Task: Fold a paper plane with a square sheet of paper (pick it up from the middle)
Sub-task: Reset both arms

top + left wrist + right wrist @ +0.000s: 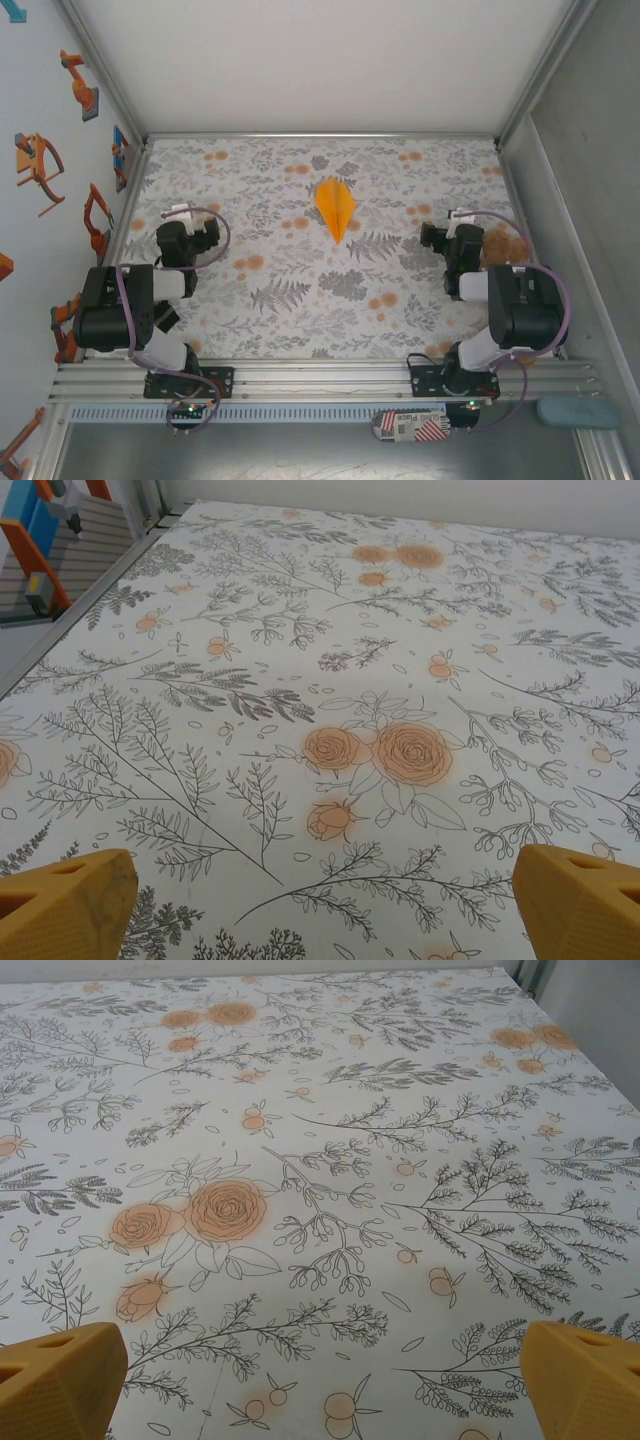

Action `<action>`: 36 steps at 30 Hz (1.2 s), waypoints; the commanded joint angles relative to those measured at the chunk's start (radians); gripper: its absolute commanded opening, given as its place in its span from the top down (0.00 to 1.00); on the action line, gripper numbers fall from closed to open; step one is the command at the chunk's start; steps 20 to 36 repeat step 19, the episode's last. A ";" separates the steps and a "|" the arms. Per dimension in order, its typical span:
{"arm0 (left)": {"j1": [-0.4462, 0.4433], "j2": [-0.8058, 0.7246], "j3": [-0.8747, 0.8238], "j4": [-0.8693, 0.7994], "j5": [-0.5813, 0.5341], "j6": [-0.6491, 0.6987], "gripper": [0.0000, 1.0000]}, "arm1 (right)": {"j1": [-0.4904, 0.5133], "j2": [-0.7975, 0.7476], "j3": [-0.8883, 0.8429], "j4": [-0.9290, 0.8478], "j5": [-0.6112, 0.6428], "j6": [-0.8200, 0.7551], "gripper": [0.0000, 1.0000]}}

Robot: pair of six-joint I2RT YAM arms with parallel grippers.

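The plane (335,208) is lying flat on the cloth (300,300), mid-table toward the far side, with its nose pointing back at the arms. Nothing's touching it. The left gripper (183,212) and right gripper (458,220) sit well off to either side, fingers (65,905) spread wide, holding nothing.

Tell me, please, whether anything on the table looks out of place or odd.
A brown plush toy at the right edge of the cloth, partly hidden behind the right arm, seems foreign to paper folding. The paper plane lies flat centrally, apparently undamaged.
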 commanded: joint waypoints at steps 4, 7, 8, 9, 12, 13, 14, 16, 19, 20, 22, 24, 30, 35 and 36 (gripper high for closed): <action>-0.009 0.000 0.009 -0.005 -0.021 0.020 0.04 | -0.006 0.003 0.024 0.021 0.001 0.002 0.01; -0.006 -0.002 0.014 -0.016 -0.015 0.018 0.04 | -0.006 0.003 0.024 0.021 0.001 0.004 0.01; -0.004 -0.002 0.014 -0.015 -0.013 0.016 0.04 | -0.006 0.003 0.023 0.021 0.001 0.003 0.01; -0.004 -0.002 0.014 -0.017 -0.012 0.017 0.04 | -0.006 0.003 0.024 0.021 0.001 0.004 0.01; -0.004 0.001 0.016 -0.019 -0.010 0.016 0.04 | -0.006 0.003 0.024 0.021 0.001 0.003 0.01; -0.003 0.001 0.017 -0.022 -0.010 0.016 0.04 | -0.006 0.003 0.025 0.019 0.001 0.003 0.01; -0.003 0.000 0.017 -0.022 -0.010 0.016 0.04 | -0.006 0.003 0.026 0.021 0.001 0.003 0.01; -0.003 0.001 0.017 -0.022 -0.008 0.016 0.04 | -0.007 0.003 0.024 0.019 0.001 0.003 0.01; -0.003 0.000 0.016 -0.020 -0.008 0.016 0.04 | -0.006 0.003 0.024 0.019 0.001 0.002 0.01; -0.003 0.000 0.016 -0.020 -0.008 0.016 0.04 | -0.006 0.003 0.024 0.019 0.001 0.002 0.01; -0.003 0.000 0.016 -0.020 -0.008 0.016 0.04 | -0.006 0.003 0.024 0.019 0.001 0.002 0.01; -0.003 0.000 0.016 -0.020 -0.008 0.016 0.04 | -0.006 0.003 0.024 0.019 0.001 0.002 0.01; -0.003 0.000 0.016 -0.020 -0.008 0.016 0.04 | -0.006 0.003 0.024 0.019 0.001 0.002 0.01; -0.003 0.000 0.016 -0.020 -0.008 0.016 0.04 | -0.006 0.003 0.024 0.019 0.001 0.002 0.01; -0.003 0.000 0.016 -0.020 -0.008 0.016 0.04 | -0.006 0.003 0.024 0.019 0.001 0.002 0.01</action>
